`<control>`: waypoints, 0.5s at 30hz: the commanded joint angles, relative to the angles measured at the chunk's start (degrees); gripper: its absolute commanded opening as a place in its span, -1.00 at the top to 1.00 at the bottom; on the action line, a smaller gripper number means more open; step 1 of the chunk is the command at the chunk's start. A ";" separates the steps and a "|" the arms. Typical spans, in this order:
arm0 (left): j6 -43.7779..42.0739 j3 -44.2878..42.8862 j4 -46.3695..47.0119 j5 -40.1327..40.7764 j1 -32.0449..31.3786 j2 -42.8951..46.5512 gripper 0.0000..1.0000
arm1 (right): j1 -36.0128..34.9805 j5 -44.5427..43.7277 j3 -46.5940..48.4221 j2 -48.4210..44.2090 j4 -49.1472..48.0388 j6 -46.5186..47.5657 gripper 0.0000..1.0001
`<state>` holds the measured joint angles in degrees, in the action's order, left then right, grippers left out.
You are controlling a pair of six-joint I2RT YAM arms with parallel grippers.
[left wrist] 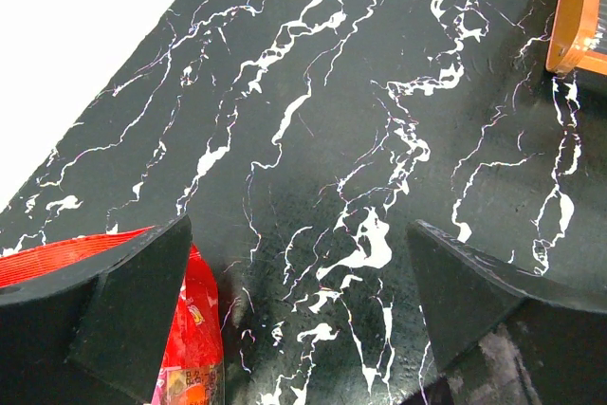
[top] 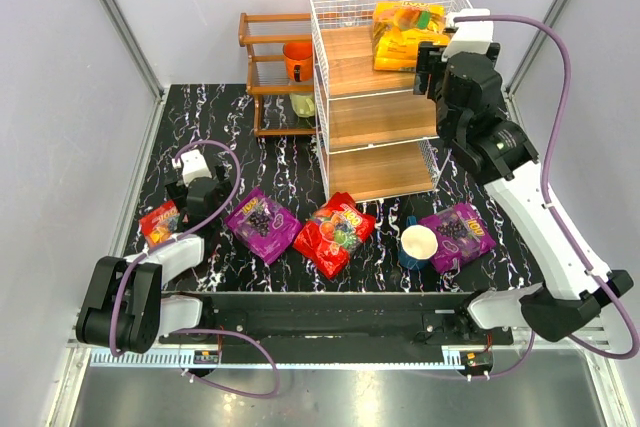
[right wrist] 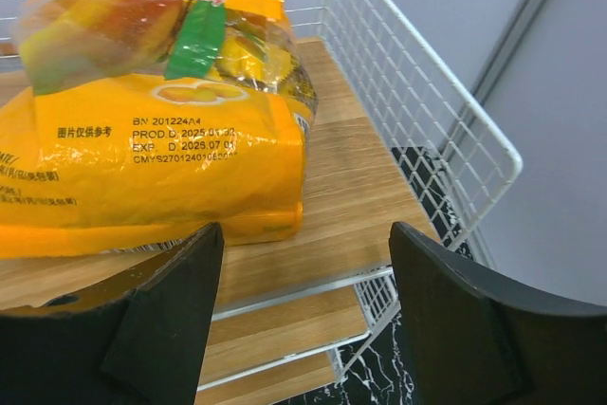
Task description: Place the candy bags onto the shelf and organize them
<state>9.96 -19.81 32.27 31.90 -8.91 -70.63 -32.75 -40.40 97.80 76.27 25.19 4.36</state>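
Overhead view, with both wrist views. The white wire shelf point(top: 372, 117) stands at the upper centre of the frame on a black marbled table point(top: 215, 122). It has three wooden boards.

The orange-yellow bag point(top: 405, 35) lies flat on the top board, towards the upper right corner of the shelf. In the right wrist view this bag point(right wrist: 142, 139) fills the upper left, with its lower edge on the board.

The right gripper point(top: 430, 69) hangs at the right side of the top tier. Its jaws are spread wide point(right wrist: 305, 234) and hold nothing; the bag sits just beyond the fingertips.

The left gripper point(top: 190, 192) hovers low at the left of the frame, jaws at full spread point(left wrist: 299, 230) with bare table between them. The left red bag point(top: 160, 222) lies on the table beside it; in the left wrist view it point(left wrist: 199, 310) shows at the lower left, partly hidden by one finger.

Three more bags lie along the lower middle of the frame. From left to right these are a left purple bag point(top: 262, 223), a middle red bag point(top: 335, 232) and a right purple bag point(top: 458, 232).

A blue mug point(top: 418, 245) stands between the last two, touching the right purple bag. A brown rack point(top: 272, 72) stands at the shelf's left, holding an orange cup point(top: 297, 59).
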 commanded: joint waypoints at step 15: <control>-0.38 -2.34 1.39 -0.08 -0.15 -0.38 -0.98 | 5.33 17.00 2.39 -5.86 0.65 -3.83 -0.57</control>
<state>9.93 -19.90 32.23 31.90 -8.91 -70.63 -27.55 -35.00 98.13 76.25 27.05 2.55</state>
